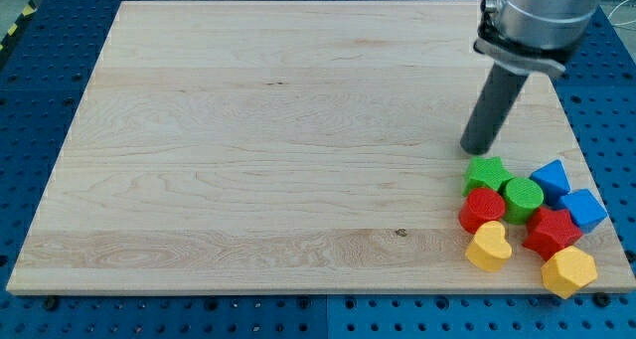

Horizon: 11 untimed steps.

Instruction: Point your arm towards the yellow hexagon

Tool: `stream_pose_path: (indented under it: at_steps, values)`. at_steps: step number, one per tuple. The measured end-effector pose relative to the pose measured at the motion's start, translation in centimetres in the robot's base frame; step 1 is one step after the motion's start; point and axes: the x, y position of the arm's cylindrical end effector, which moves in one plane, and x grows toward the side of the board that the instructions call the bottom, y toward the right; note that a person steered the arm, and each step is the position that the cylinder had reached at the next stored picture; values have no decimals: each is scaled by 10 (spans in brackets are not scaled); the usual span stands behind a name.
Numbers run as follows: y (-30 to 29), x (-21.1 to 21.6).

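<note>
The yellow hexagon (568, 271) lies at the view's bottom right corner of the wooden board (248, 150). My tip (477, 149) rests on the board just above the cluster of blocks, above and to the left of the green block (486, 173). The tip is well above and left of the yellow hexagon, with the red and green blocks between them. It touches no block.
The cluster holds a green cylinder (522, 196), a red cylinder (482, 211), a yellow heart-shaped block (489, 248), a red block (553, 233), a blue triangle (551, 178) and a blue block (583, 210). Blue perforated table surrounds the board.
</note>
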Motion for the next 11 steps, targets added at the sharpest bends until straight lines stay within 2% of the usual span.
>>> stream_pose_path:
  at_steps: [1,2,3,4,5,6,11]
  values:
    - [26,-23]
    - [115,-12]
    - [170,5]
    - [171,17]
    - [167,99]
    - [168,158]
    - [89,167]
